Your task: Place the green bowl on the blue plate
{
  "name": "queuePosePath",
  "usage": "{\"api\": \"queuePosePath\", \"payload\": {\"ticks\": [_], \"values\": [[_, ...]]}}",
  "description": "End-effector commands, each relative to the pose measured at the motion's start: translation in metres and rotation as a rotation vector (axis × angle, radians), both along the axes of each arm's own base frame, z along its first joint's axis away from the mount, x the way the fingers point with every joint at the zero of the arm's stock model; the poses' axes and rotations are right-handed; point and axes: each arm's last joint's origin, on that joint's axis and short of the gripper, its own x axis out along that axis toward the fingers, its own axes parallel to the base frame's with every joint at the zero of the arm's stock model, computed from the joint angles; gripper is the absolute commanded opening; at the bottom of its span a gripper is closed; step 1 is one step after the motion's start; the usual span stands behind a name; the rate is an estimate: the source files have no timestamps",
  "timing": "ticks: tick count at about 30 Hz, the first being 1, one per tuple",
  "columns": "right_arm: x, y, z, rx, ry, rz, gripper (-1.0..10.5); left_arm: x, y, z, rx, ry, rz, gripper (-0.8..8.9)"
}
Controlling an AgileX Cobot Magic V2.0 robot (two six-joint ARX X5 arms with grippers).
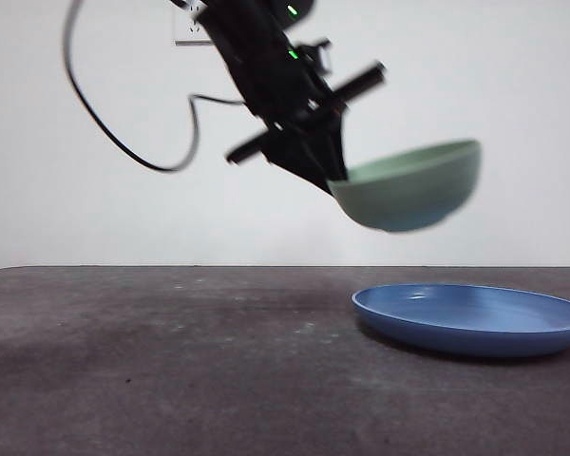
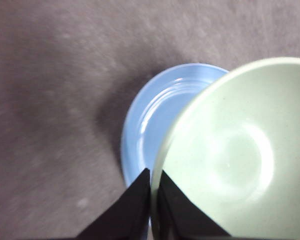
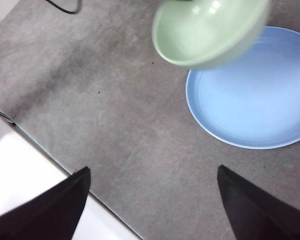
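Note:
The pale green bowl [image 1: 413, 187] hangs tilted in the air, held by its rim in my left gripper [image 1: 334, 180], whose jaws are shut on the rim. In the left wrist view the green bowl [image 2: 240, 155] fills the right half of the frame beside my left gripper [image 2: 154, 187], with the blue plate [image 2: 160, 115] partly hidden under it. The blue plate [image 1: 470, 318] lies flat on the table, below and slightly right of the bowl. My right gripper [image 3: 152, 200] is open and held high, looking down on the green bowl [image 3: 210, 30] and the blue plate [image 3: 250, 90].
A dark grey table top [image 1: 171, 361] spreads out left of the plate. A black cable [image 1: 123, 142] loops down from the arm before the white wall. The table's edge [image 3: 55, 160] runs near my right gripper.

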Motion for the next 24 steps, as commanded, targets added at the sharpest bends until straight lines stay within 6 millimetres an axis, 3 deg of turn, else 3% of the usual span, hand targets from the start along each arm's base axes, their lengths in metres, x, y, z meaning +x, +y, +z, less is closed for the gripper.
{"api": "queuePosePath", "payload": {"ticks": [1,8,16,24], "values": [[0.0,0.0,0.006,0.011,-0.016,-0.004,4.1,0.008,-0.023,-0.009,0.004,0.006,-0.015,0.12],[0.0,0.0,0.006,0.011,-0.015,-0.004,4.1,0.021,-0.052,-0.04,0.059,0.035,-0.03,0.12],[0.0,0.0,0.006,0.003,-0.018,-0.012,4.1,0.021,-0.064,-0.07,0.111,0.066,-0.041,0.12],[0.001,0.0,0.006,-0.007,-0.019,-0.022,4.1,0.017,-0.07,-0.076,0.124,0.062,-0.07,0.42]]}}
